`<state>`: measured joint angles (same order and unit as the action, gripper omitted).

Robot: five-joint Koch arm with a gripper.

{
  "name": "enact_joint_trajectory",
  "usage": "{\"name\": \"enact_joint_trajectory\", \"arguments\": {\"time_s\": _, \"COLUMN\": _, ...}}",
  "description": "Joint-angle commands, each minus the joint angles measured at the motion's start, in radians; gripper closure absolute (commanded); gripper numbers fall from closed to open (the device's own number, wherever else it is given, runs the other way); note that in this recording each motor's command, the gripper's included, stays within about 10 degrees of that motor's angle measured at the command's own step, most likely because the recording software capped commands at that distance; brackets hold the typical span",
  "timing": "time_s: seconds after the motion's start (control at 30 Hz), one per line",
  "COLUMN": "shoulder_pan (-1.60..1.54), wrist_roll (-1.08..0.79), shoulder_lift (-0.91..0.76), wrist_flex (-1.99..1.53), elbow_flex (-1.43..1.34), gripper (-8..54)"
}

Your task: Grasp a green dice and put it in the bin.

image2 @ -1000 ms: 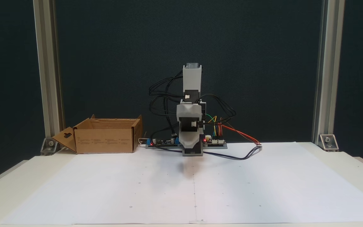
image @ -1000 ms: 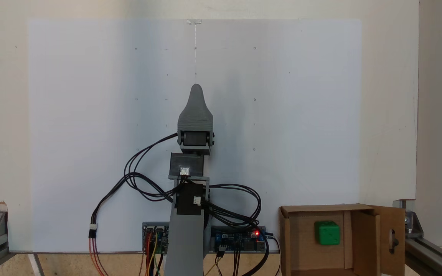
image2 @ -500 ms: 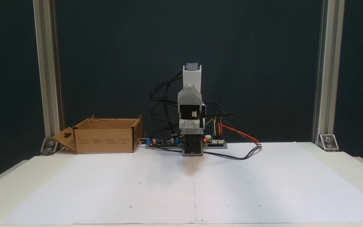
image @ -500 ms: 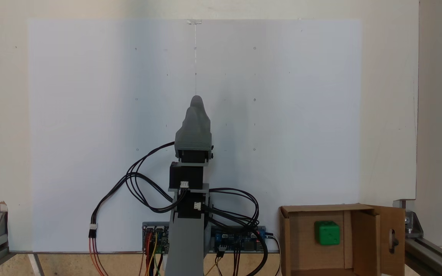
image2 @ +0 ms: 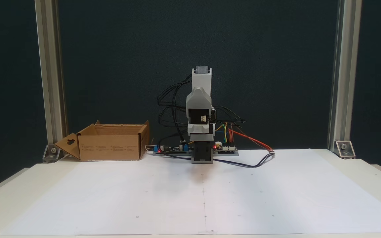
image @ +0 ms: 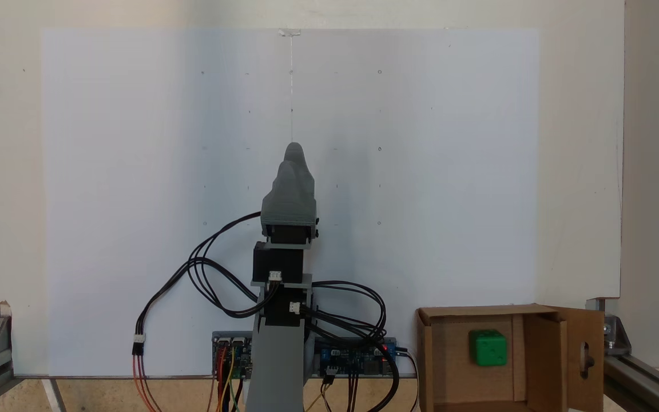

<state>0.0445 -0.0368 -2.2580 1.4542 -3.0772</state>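
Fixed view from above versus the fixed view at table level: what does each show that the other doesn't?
From above: the dice lying inside the bin, and the pincer tip over the paper. At table level: the bin's outer wall, the frame posts and a dark backdrop. Both: the folded arm, bin, paper and cables.

Since a second ago the end effector (image: 292, 150) has drawn back toward the base; its tip sits higher.
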Motion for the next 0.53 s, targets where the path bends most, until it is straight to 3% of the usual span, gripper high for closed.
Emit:
{"name": "enact_joint_trajectory", "arguments": {"time_s": 0.0, "shoulder_pan": 0.002, "wrist_roll": 0.018, "shoulder_lift": -0.107, "wrist_flex": 0.049, "elbow_flex": -0.052, "gripper": 1.1}}
{"name": "enact_joint_trajectory", "arguments": {"time_s": 0.5, "shoulder_pan": -0.002, "wrist_roll": 0.018, "shoulder_lift": -0.107, "wrist_flex": 0.048, "elbow_flex": -0.052, "gripper": 1.1}}
